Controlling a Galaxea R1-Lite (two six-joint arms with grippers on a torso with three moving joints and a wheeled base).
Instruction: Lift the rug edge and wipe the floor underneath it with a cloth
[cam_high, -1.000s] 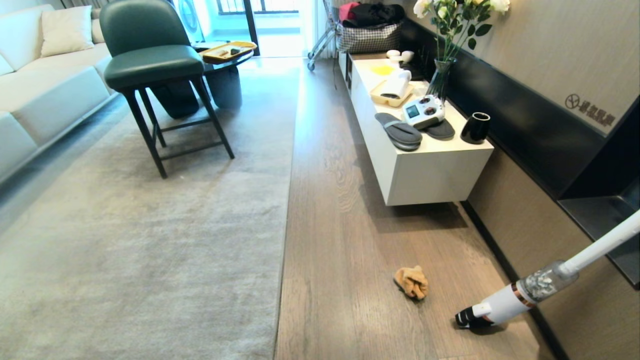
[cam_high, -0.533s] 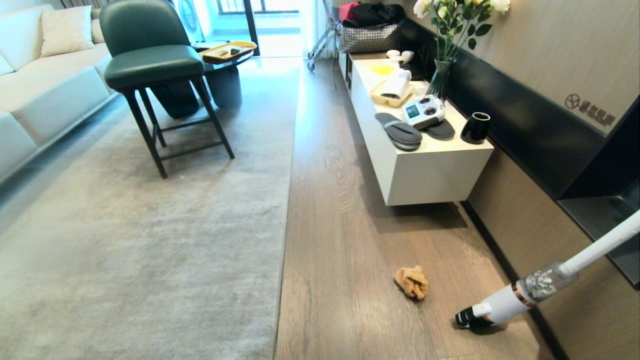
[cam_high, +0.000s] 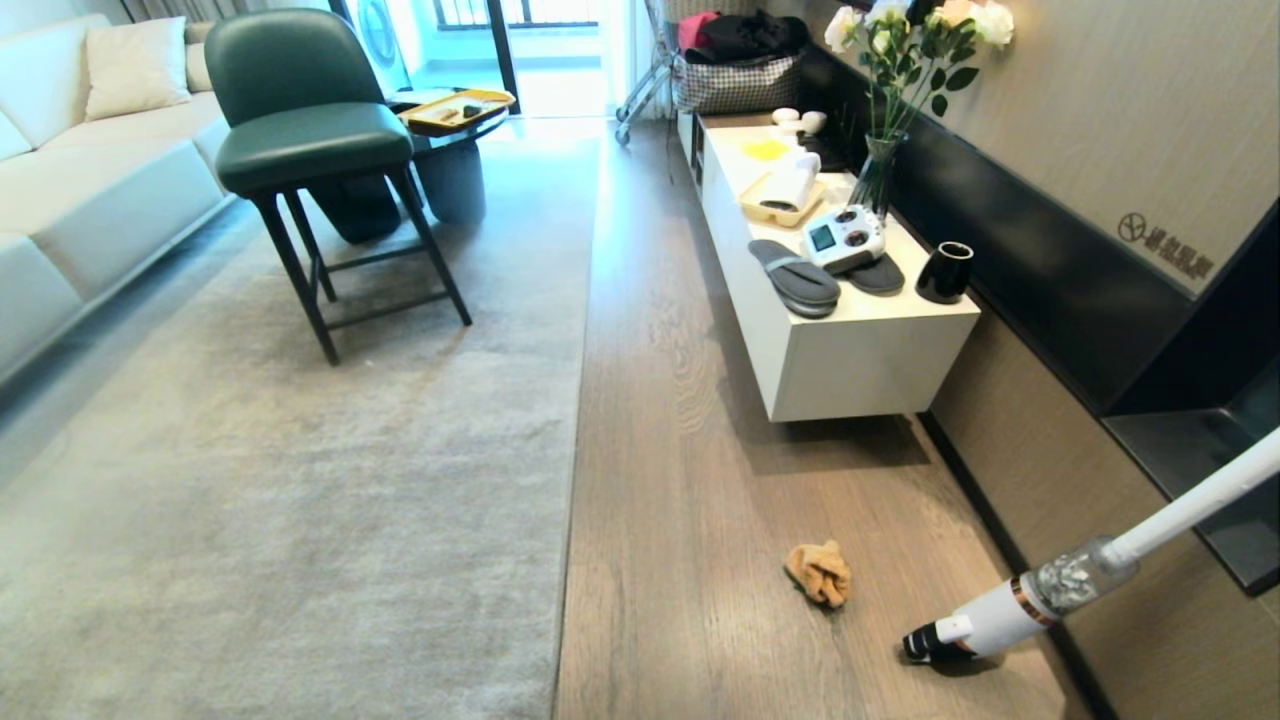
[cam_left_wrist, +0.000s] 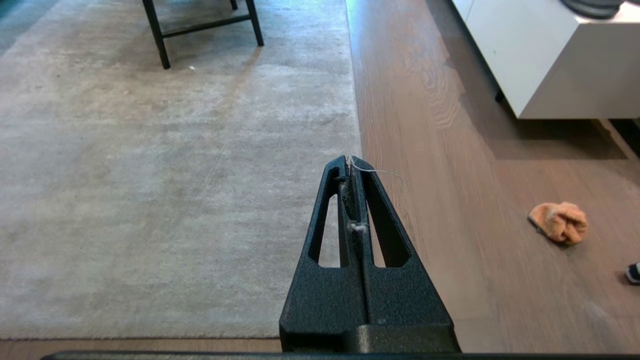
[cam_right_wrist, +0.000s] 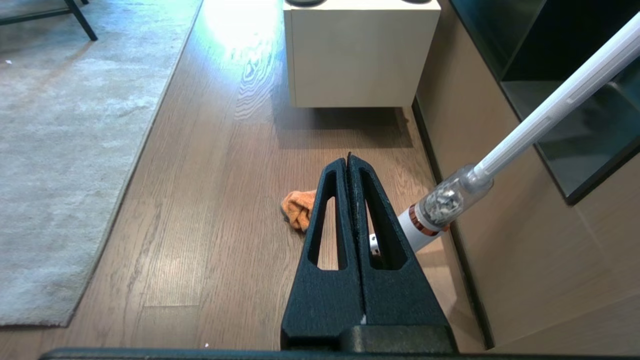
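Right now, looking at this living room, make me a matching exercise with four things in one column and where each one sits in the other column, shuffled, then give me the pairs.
Things:
1. cloth
2. grey slippers
3. green chair
4. stick vacuum

Places:
A. standing on the rug
B. on top of the white cabinet
C. leaning by the wall, head on the floor
D. crumpled on the bare floor between the rug edge and the wall

Pairs: 1-D, 2-B, 3-A, 4-C
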